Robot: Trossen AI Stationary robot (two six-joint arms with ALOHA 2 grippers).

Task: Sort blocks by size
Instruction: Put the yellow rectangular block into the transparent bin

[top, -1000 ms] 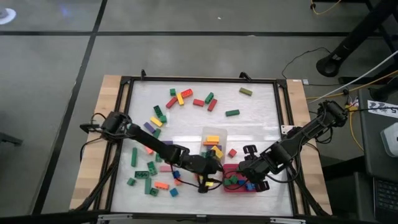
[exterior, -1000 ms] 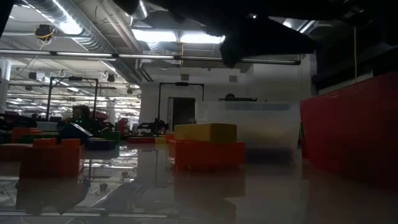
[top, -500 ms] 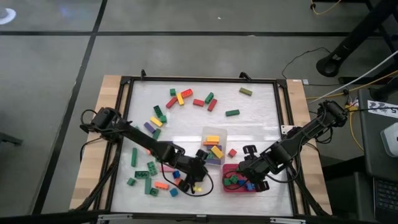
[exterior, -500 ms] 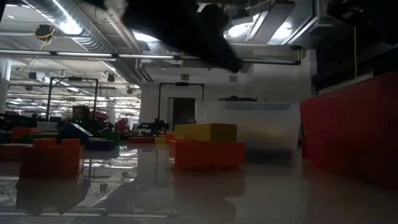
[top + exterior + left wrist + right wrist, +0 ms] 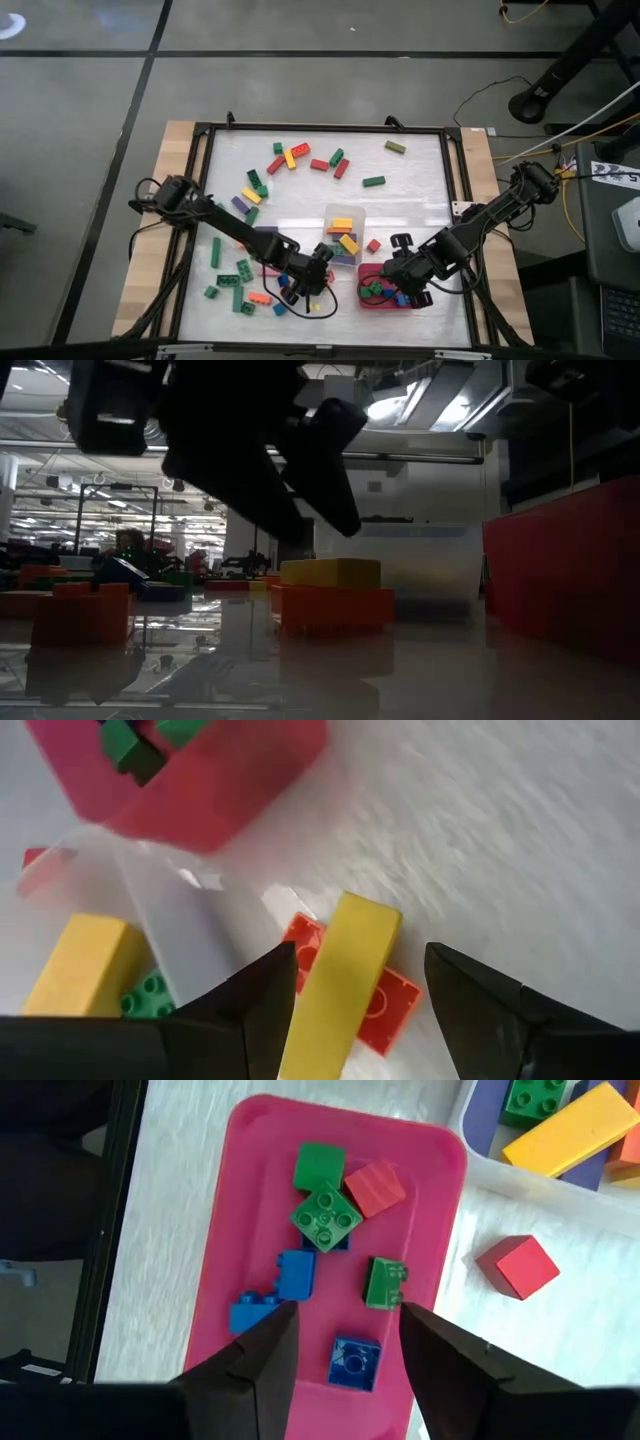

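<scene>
Two arms are over the near edge of the table. My left gripper (image 5: pixel 303 292) hangs low at about seven o'clock from the clear tub (image 5: pixel 343 240), fingers (image 5: pixel 255 1010) spread apart and holding nothing; between them, down on the table, lies a yellow bar (image 5: pixel 343 982) resting across a red brick (image 5: pixel 385 1005). My right gripper (image 5: pixel 397 283) hovers over the red tray (image 5: pixel 245 1230), which sits at about four o'clock from the tub, its fingers parted over the tray with nothing between them. Inside the tray I see small square blocks (image 5: pixel 327 1215): green, red and blue ones. One red cube (image 5: pixel 517 1266) sits on the table between tray and tub. The tub holds longer bars, yellow, green and orange. Many more blocks lie scattered, a cluster toward twelve o'clock from the tub and another toward nine o'clock, beside my left arm.
</scene>
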